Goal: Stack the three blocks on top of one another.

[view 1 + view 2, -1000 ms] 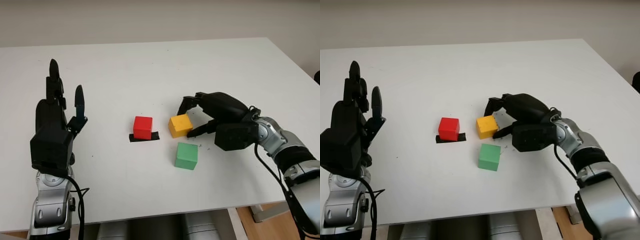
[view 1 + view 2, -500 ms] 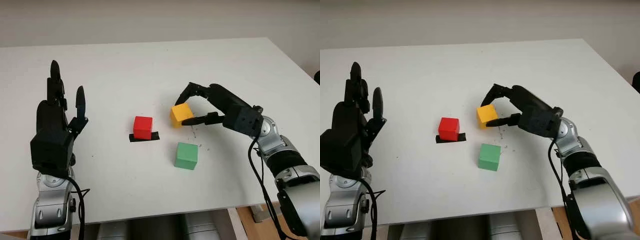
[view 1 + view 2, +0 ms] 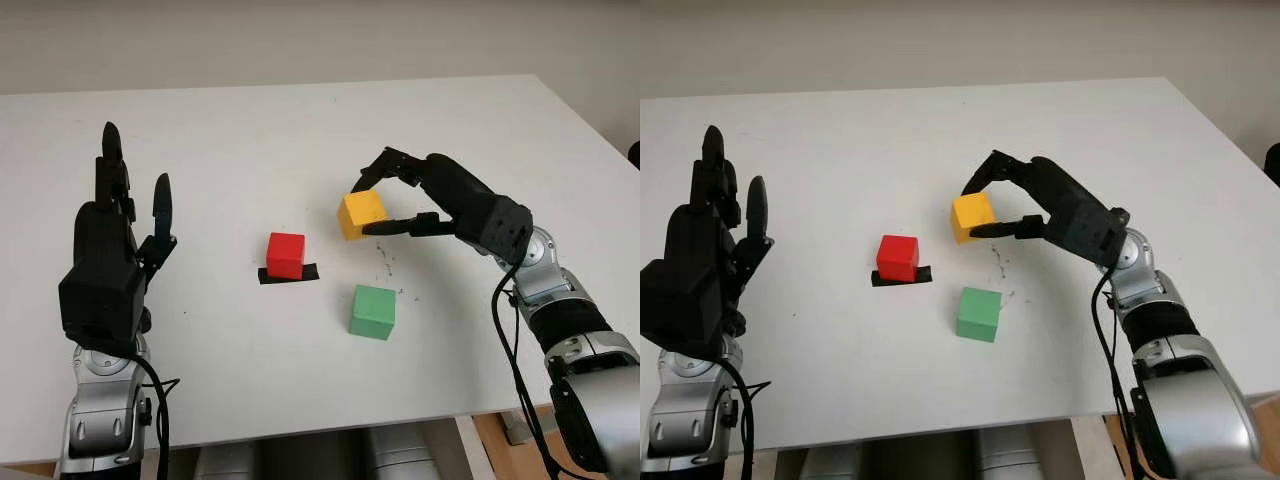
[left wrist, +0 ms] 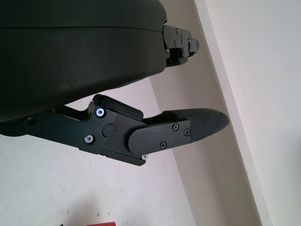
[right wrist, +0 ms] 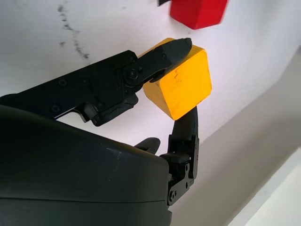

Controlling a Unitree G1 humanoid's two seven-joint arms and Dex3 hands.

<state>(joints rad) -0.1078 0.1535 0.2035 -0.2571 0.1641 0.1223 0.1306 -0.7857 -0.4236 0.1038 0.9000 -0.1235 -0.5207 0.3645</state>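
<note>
Left hand: nearest us at the left edge of the tabletop we see the left hand (image 3: pixel 110 250), a blocky matte black shell raised upright, open and holding nothing, well apart from all three blocks.
Green block: we find the green block (image 3: pixel 373 311), a smooth matte cube with crisp edges, sitting flat on the tabletop near the middle, closest to us of the three and below the right hand.
Red block: we see the red block (image 3: pixel 286 254), the same plain cube shape, standing on a thin flat black strip (image 3: pixel 289 274) that pokes out on both sides of it; it lies left of the green block and a little farther back.
Yellow block: we see the yellow block (image 3: pixel 361 214) lifted clear of the tabletop and tilted, up and to the right of the red block, not touching it.
Right hand: our right hand (image 3: pixel 392 203) reaches in from the right, its slim jointed black fingers (image 5: pixel 162 56) pinching the yellow block from opposite sides.
Tabletop: the tabletop (image 3: pixel 260 140) is smooth white, with faint dark scuff marks (image 3: pixel 386 262) beneath the right hand.
</note>
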